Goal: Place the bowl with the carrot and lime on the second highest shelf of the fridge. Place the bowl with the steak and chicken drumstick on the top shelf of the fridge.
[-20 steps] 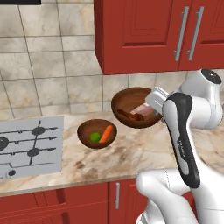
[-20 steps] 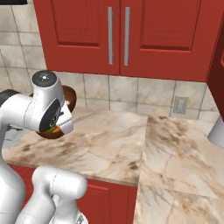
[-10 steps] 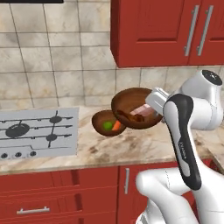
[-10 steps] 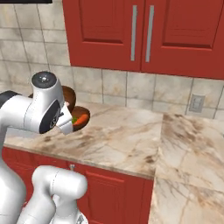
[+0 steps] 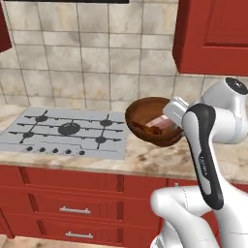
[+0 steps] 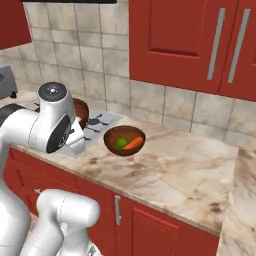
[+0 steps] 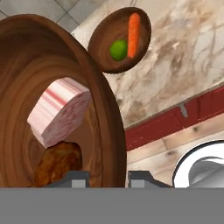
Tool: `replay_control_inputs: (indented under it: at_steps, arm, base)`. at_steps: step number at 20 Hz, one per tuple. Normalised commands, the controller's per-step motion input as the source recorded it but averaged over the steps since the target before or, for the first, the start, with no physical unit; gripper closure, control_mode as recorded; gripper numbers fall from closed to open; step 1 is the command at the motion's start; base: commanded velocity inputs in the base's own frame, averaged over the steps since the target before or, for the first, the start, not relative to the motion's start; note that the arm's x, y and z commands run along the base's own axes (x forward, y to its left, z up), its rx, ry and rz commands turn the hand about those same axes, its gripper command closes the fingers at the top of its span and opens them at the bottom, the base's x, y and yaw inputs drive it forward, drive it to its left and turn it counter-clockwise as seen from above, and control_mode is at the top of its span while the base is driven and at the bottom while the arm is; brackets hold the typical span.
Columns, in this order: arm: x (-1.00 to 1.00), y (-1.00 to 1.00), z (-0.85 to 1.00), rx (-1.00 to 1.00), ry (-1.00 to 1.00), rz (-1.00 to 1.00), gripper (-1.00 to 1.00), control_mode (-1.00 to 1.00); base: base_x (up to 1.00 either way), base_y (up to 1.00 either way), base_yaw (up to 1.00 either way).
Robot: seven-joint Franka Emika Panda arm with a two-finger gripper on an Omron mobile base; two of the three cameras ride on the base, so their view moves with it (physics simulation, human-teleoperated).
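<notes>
Scenery has slid a lot across both base views since the earlier shots, so the base has been driven along the counter; nothing on the counter itself seems to have been pushed.

Left base view: the stove (image 5: pixel 68 131) is now spread over the left half, where before just a corner was caught. One meat bowl (image 5: pixel 154 122) is held up off the counter (image 5: pixel 145 157) by the gripper (image 5: pixel 175 110) at its right rim, with the steak (image 5: pixel 160 128) and drumstick (image 5: pixel 140 128) inside.

Right base view: one veg bowl (image 6: pixel 124 140) is left sitting on the counter, right of the arm, with one lime (image 6: pixel 120 143) and one carrot (image 6: pixel 133 143) in it. A slice of the meat bowl is glimpsed behind the arm's upper joint.

Hand view: the fingertips (image 7: pixel 76 178) are set either side of the meat bowl's rim, pinching it. One steak, one drumstick are counted up close, and the veg bowl is seen farther off.

Judging by this, the meat bowl is being carried off toward the fridge first, and the top-shelf part is underway, not done. No fridge is to be seen yet.
</notes>
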Motion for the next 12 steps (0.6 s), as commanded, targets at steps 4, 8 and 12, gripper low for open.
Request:
replay_control_inputs:
  at_steps: [4,8,12]
  arm:
    - [0.0,0.0,0.0,0.0,0.0,0.0,1.0,1.0]
    - [0.0,0.0,0.0,0.0,0.0,0.0,1.0,1.0]
    - [0.0,0.0,0.0,0.0,0.0,0.0,1.0,1.0]
  base:
    - [0.0,0.4,0.66]
    - [0.0,0.38,0.67]
    - [0.01,0.34,0.68]
